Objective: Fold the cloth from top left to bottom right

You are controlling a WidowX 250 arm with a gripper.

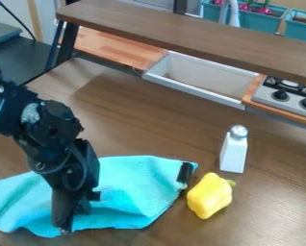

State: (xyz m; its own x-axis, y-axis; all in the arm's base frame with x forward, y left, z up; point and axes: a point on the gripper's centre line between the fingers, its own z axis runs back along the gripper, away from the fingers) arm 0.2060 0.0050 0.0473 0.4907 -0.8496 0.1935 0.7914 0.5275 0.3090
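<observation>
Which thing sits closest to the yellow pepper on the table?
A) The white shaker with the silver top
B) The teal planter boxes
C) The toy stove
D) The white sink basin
A: the white shaker stands right behind the yellow pepper, while the other three are all well beyond, past the brown shelf or under it.

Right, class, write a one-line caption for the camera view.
A robot gripper hangs down over a rumpled turquoise cloth, with a yellow pepper and a white shaker nearby.
</observation>
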